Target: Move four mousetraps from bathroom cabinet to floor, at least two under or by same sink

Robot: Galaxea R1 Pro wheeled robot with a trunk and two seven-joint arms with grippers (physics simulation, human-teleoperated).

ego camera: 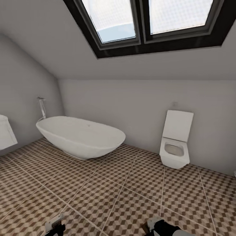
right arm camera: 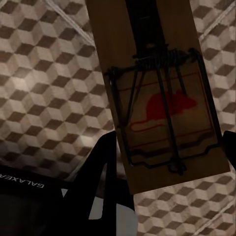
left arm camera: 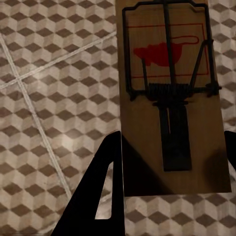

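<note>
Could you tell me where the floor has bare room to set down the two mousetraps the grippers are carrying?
The bathroom floor is bare in front of the robot, between the bathtub and the toilet. It narrows only close under the tub's rim and by the white unit at far left.

1. Your left gripper (left arm camera: 172, 162) is clamped on a mousetrap (left arm camera: 169, 98): flat brown board, dark spring bar, red mouse print.
2. Your right gripper (right arm camera: 169, 157) pinches a second mousetrap (right arm camera: 157, 88), same board, red mouse clear.
3. Below both, the bathroom floor (ego camera: 131, 196): cube-patterned tiles, pale grout.
4. At the head view's left edge, a white vanity corner (ego camera: 6, 132).
</note>
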